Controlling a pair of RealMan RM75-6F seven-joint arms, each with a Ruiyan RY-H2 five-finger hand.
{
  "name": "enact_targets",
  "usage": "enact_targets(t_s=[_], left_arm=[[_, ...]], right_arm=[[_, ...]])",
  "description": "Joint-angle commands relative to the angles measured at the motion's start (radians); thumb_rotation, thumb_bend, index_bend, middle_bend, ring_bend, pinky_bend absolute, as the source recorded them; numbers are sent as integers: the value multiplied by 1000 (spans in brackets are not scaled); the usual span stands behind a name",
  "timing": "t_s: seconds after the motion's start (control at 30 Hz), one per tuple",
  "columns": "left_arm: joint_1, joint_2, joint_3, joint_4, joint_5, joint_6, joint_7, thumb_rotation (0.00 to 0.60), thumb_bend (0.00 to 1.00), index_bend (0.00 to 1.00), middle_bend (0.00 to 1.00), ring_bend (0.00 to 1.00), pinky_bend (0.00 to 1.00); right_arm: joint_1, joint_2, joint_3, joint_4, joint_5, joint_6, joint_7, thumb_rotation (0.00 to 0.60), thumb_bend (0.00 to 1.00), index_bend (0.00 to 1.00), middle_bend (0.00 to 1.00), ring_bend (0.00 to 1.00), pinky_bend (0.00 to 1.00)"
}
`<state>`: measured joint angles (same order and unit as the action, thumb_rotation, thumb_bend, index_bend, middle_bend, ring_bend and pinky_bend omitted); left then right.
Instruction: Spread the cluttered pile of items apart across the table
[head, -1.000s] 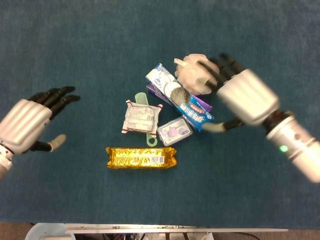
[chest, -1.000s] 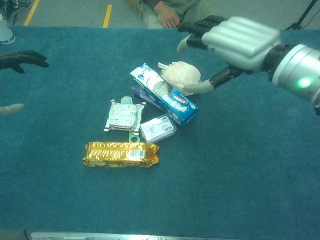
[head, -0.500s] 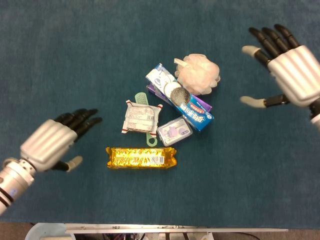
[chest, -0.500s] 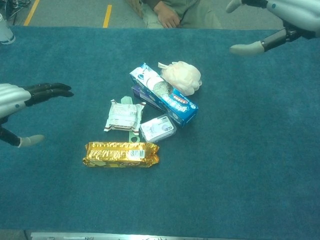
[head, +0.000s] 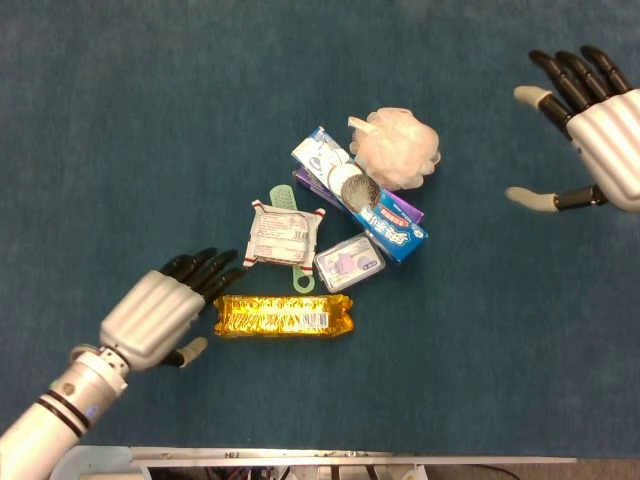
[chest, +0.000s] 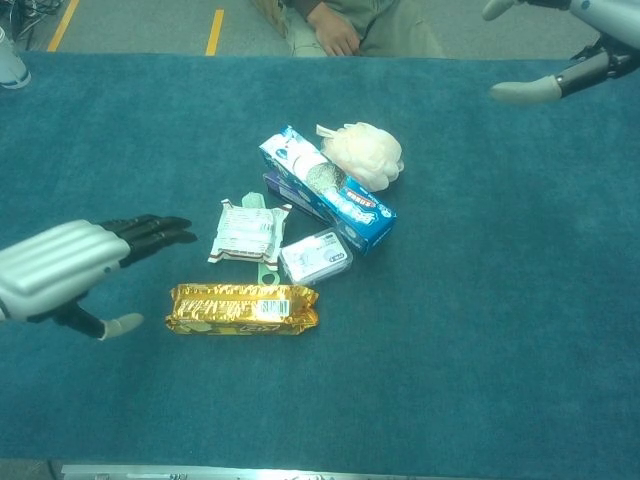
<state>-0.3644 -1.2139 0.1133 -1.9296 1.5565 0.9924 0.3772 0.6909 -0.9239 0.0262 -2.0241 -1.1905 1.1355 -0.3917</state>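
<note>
Left hand (head: 158, 318) nearer gold packet (head: 283, 315).

Even, moderately bright overhead light; soft faint shadows on the tabletop (head: 150, 110); glare on the gold wrapper (head: 283, 315); both views sharp, slightly grainy.

No wording can be read clearly on anything. The blue box (head: 385, 222) near the middle of the bench carries white lettering, too blurred to make out. The gold foil packet (head: 283, 315) has a small white barcode patch. The white sachet (head: 281, 237) bears fine print, illegible.
</note>
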Motion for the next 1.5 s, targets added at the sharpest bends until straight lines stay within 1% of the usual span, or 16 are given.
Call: enact_targets(t_s=[0.03,0.1,0.2,0.37,0.47,0.57,0.67,0.83,0.97,1.03,1.1,1.13,1.2,1.27,1.4,1.5], left_arm=[[27,-78,-2,-9,-86,9,112,600,316,0,0,0,144],[34,-113,-5,-6,-119,18,160,600,316,0,0,0,144],[42,-163,-4,5,-152,30,194,600,316,0,0,0,144],[44,-233,1,56,-163,34,215,600,316,3,0,0,144],[45,-269,-11,78,-165,51,212,600,316,55,8,1,146],[43,-301,-15,98,-162,58,207,600,316,126,47,19,148],[40,-331,-12,126,-151,61,207,600,316,160,88,50,152],[49,-385,-15,183,-121,96,162,600,316,280,210,142,219],[40,-416,-19,224,-117,87,144,600,316,325,249,174,257],[37,-431,-25,243,-106,96,137,600,317,361,293,231,310],[38,-441,-29,260,-98,106,121,600,317,392,342,290,399],[38,-445,-30,266,-97,110,112,600,317,409,371,323,460],[38,-442,-34,268,-101,111,85,600,317,429,407,359,526],[36,-428,-41,260,-96,119,55,600,317,450,437,383,570],[27,-373,-53,232,-84,130,16,600,318,464,463,400,591],[12,-299,-61,196,-80,124,-14,600,318,465,463,400,591]], right_arm=[[-10,7,5,6,1,-8,13,180,155,187,8,0,0],[-18,12,7,12,2,-17,23,180,155,187,10,0,0],[-28,18,9,21,3,-29,35,180,155,187,14,0,0],[-41,28,14,35,6,-53,55,180,155,187,17,0,0],[-49,31,17,38,3,-59,62,180,155,187,18,0,0],[-57,37,20,39,2,-66,71,180,155,187,18,0,0],[-64,45,27,41,3,-71,82,180,154,187,18,0,0],[-77,55,31,43,-4,-80,96,181,154,187,20,0,0],[-83,59,37,45,-6,-90,109,180,154,187,21,0,0],[-87,61,39,46,-9,-93,112,180,154,187,22,0,0],[-91,64,41,47,-11,-96,116,180,153,187,23,0,0],[-93,65,43,48,-10,-97,118,181,153,187,24,0,0],[-98,68,47,50,-10,-97,126,180,154,187,25,0,0],[-102,71,51,50,-12,-95,134,180,153,187,25,0,0],[-109,76,55,51,-16,-97,141,180,154,187,27,0,0],[-113,78,59,50,-17,-100,143,180,154,187,27,0,0]])
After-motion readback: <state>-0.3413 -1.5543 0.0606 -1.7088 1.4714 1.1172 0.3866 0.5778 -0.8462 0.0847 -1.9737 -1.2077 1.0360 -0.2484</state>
